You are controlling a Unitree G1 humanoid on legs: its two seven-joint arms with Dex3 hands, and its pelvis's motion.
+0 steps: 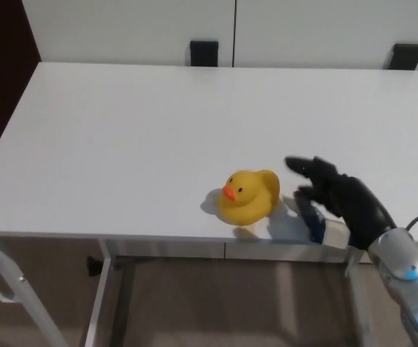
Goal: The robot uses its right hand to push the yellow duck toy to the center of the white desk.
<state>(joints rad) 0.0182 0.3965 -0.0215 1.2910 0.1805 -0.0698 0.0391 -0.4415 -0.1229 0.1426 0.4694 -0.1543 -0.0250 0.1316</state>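
Duck (249,196): upright near the desk's (122,130) front edge.
Right hand (335,199): fingers spread, empty, just beside the duck.

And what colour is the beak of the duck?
Orange; the beak on the yellow duck shows best in the head view.

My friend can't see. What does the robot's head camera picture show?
A yellow duck toy sits near the front edge of a white desk. The robot's black right hand is just beside it, fingers spread, not touching. Its left hand isn't in the picture.
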